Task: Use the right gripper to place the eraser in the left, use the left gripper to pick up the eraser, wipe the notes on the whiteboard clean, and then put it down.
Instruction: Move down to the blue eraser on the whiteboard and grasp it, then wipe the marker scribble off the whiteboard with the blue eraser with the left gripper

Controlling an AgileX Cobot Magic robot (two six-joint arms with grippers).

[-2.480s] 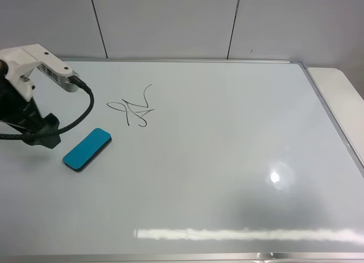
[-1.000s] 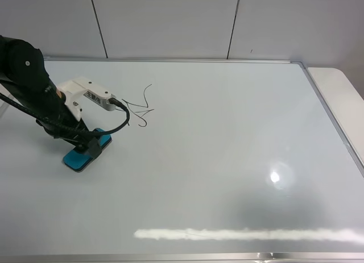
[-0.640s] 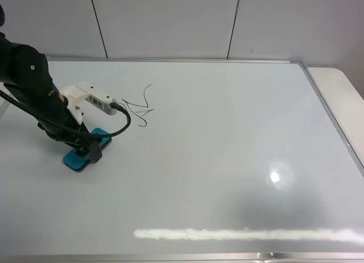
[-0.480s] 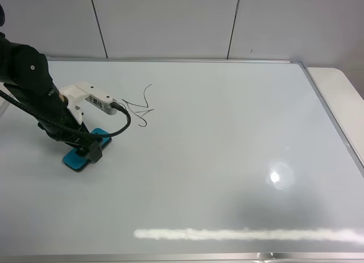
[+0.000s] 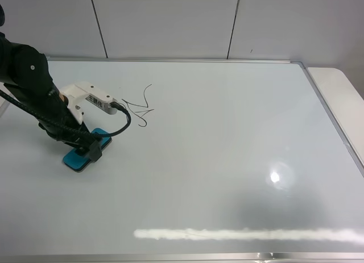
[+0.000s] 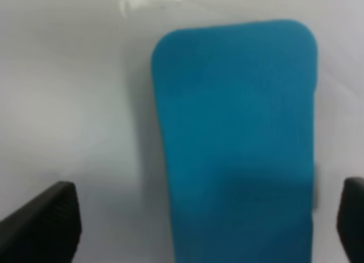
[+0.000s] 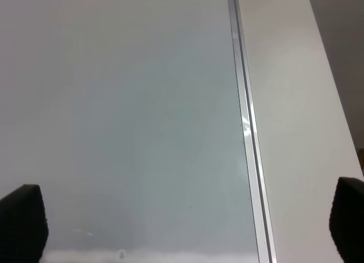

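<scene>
The teal eraser (image 5: pixel 73 159) lies flat on the whiteboard (image 5: pixel 227 138), near its left side. The left arm with its white box (image 5: pixel 91 97) reaches down over the eraser and hides its middle. In the left wrist view the eraser (image 6: pixel 236 138) sits between the two black fingertips of the left gripper (image 6: pixel 196 223), which is open, with a bare strip of board between one fingertip and the eraser. The notes (image 5: pixel 139 108) are a black scribble just beyond the eraser. The right gripper (image 7: pixel 185 220) is open over bare board beside the silver frame (image 7: pixel 247 132); it is out of the high view.
A white tabletop (image 5: pixel 341 98) runs along the board's right edge, outside the frame. Grey wall panels (image 5: pixel 170 24) stand behind the far edge. Lamp glare (image 5: pixel 276 176) marks the board's right half.
The left arm has swung in from the board's left edge and come down over the eraser. It has held almost still for the last half second. The eraser has not moved.
</scene>
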